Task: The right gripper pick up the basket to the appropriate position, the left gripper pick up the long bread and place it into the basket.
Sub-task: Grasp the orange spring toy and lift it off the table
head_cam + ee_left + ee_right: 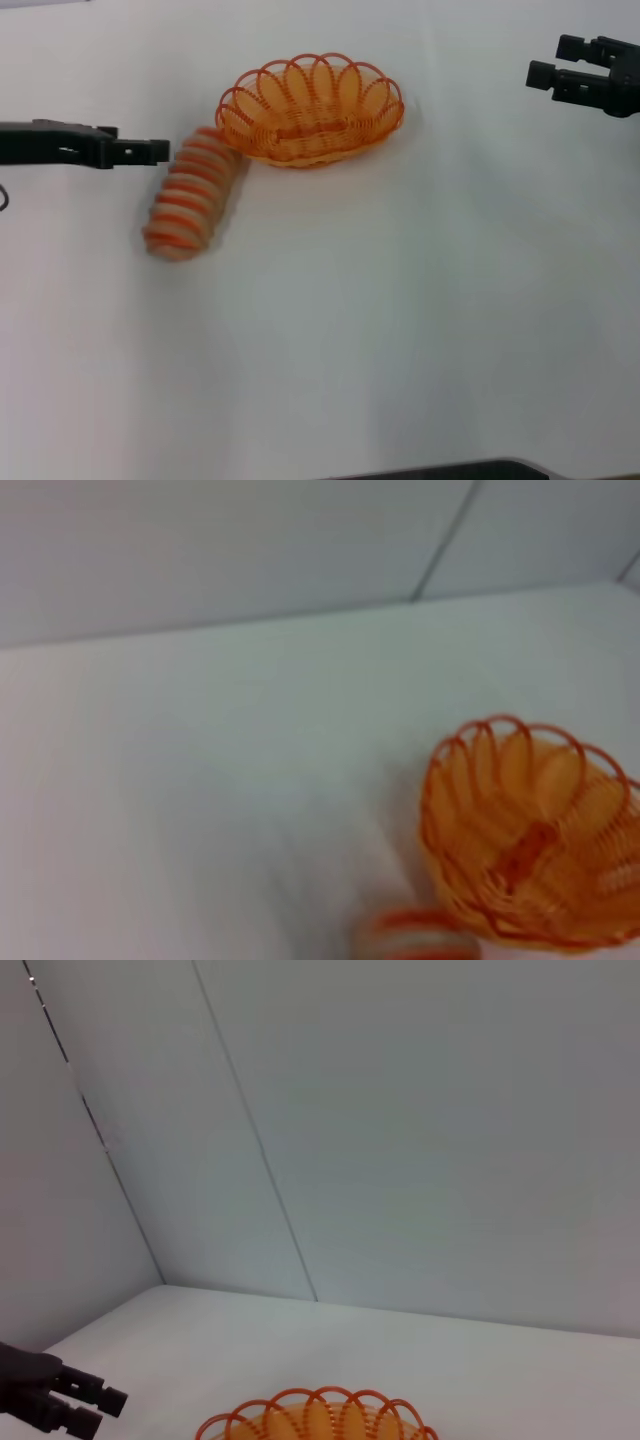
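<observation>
Orange wire basket (310, 112) on white table (400, 320), empty. Long bread (192, 194) on table, one end touching basket's left rim, rest angled away toward robot. Left hand (158, 151) just left of bread's far end, grasping nothing; fingers seen edge-on, but open. Right hand (548, 64) well right of basket, fingers spread, released.

Risks: bread leaning on basket, so lifting basket may roll or drag bread. Left hand so near bread could nudge it off line.

Hidden: bread mostly cut off in left wrist view; basket cropped in right wrist view.
</observation>
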Available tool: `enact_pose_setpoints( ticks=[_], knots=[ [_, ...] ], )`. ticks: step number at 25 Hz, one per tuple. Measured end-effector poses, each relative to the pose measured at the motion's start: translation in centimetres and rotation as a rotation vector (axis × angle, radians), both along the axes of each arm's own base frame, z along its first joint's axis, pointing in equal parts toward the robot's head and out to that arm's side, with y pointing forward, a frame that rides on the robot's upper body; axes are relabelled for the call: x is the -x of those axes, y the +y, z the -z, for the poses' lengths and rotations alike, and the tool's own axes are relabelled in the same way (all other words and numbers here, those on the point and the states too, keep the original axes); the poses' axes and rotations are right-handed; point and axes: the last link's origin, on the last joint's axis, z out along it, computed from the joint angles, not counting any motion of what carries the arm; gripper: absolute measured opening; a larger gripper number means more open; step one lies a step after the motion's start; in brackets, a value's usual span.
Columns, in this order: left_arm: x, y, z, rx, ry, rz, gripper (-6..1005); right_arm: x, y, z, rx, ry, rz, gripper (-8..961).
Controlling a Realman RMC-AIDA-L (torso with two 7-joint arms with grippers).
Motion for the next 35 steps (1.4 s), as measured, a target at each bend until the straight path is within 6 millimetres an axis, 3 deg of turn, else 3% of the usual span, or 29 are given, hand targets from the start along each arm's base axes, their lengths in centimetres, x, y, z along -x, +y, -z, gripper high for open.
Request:
enact_pose_setpoints(
  ticks=[7, 10, 21, 35],
  knots=[
    [-3.9, 0.1, -1.1, 0.106, 0.127, -0.039, 859, -0.1, 0.4, -0.6, -0.023, 0.003, 0.012, 846],
    [-4.7, 0.0, -0.8, 0.127, 0.199, -0.058, 859, -0.1, 0.6, -1.0, -0.034, -0.001, 0.015, 847],
    [-5.8, -0.2, 3.3, 0.187, 0.350, -0.053, 860, -0.2, 1.0, -0.9, -0.046, -0.008, 0.029, 847],
    [-5.9, 0.1, 3.9, 0.163, 0.324, -0.130, 860, -0.4, 1.1, -0.7, -0.048, -0.002, 0.056, 844]
  ],
)
